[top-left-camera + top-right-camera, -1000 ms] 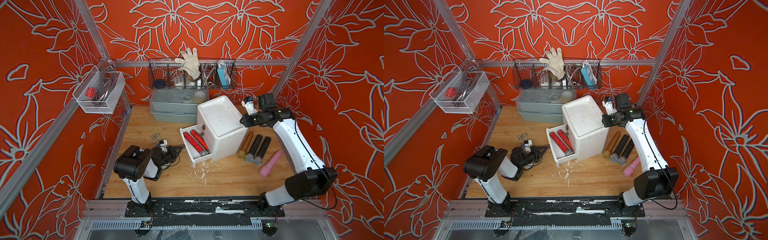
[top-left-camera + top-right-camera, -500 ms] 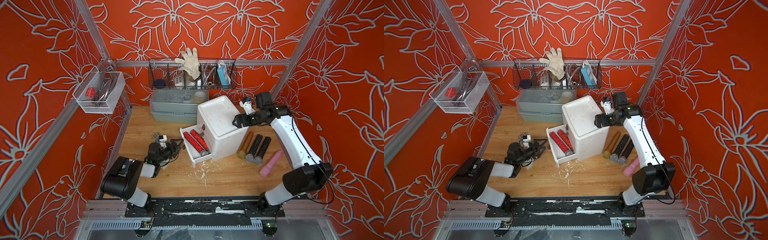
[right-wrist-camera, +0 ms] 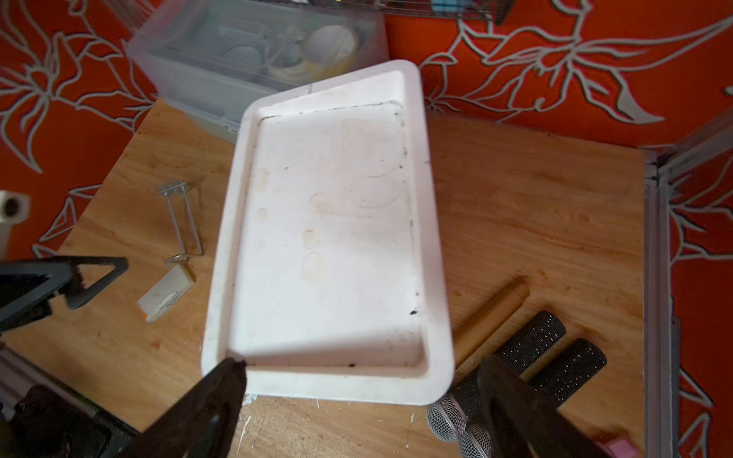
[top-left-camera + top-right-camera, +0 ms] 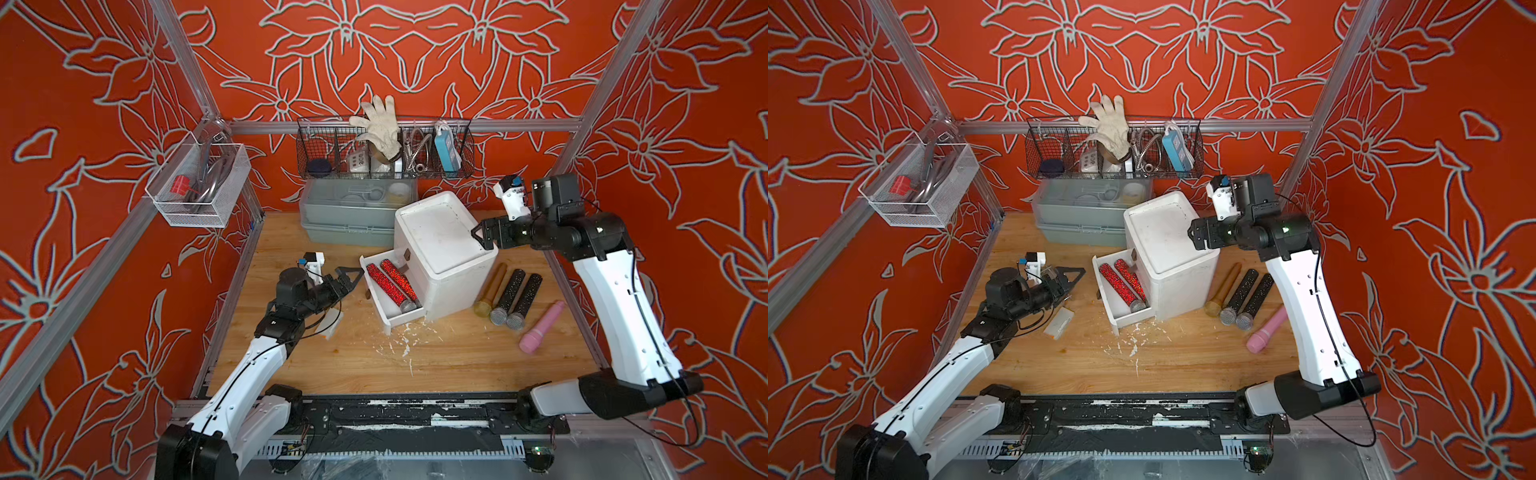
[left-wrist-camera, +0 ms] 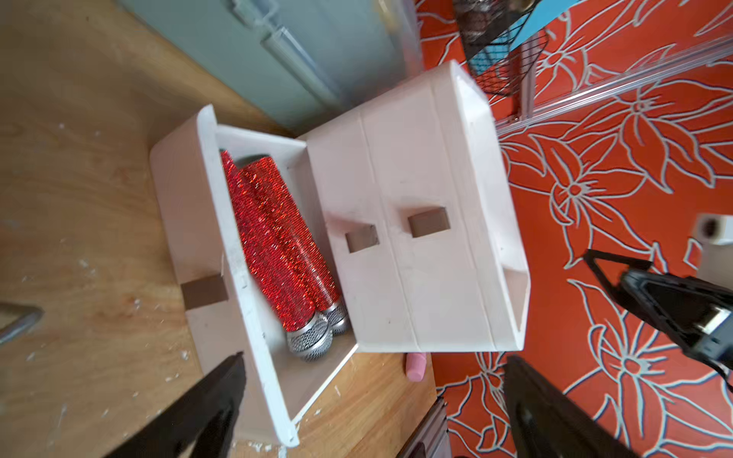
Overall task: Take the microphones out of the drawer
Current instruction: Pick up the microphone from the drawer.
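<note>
Notably, red microphones (image 4: 387,286) lay in the drawer (image 4: 400,319); left gripper (image 4: 352,279) at its nine o'clock and right gripper (image 4: 478,237) gaped empty.

Found only the tip of pink microphone (image 5: 416,366) behind cabinet (image 5: 416,238) in left wrist view. Cannot identify contents of grey bin (image 4: 349,230), ten o'clock of cabinet: too small. Cannot see drawer (image 4: 402,319), covered by cabinet top, in right wrist view.

Left arm (image 4: 249,365) is raised, extended forward; left gripper (image 4: 354,276) jaws spread wide. Right arm (image 4: 615,299) is raised, wrist bent inward; right gripper (image 4: 477,233) jaws also apart.
</note>
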Controlling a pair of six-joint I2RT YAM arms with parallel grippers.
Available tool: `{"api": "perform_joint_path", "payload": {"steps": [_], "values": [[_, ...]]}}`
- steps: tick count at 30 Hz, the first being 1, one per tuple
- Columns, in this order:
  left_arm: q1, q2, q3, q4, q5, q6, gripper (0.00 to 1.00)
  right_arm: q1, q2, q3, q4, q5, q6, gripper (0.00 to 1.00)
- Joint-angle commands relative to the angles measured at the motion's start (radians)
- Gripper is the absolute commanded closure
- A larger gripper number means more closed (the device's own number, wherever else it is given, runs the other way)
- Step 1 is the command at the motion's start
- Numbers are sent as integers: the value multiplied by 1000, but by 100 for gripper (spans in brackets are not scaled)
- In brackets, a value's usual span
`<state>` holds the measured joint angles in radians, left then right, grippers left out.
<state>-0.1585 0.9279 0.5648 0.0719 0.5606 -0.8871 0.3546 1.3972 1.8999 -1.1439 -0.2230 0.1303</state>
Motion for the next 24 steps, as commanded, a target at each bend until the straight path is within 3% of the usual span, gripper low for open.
{"api": "perform_joint_path", "payload": {"steps": [1,5,9,20,24], "values": [[5,4,-8,-84,58,-2,0,134,-20,-19,-4,37,71,13],[54,20,-5,-105,125,-24,0,332,19,-40,59,108,110,33],[129,23,-18,-130,179,-35,0,458,124,-14,98,155,110,45],[325,19,-127,-170,202,-113,0,519,453,14,169,105,83,54],[354,22,-134,-160,206,-119,0,521,577,61,151,98,56,56]]}}
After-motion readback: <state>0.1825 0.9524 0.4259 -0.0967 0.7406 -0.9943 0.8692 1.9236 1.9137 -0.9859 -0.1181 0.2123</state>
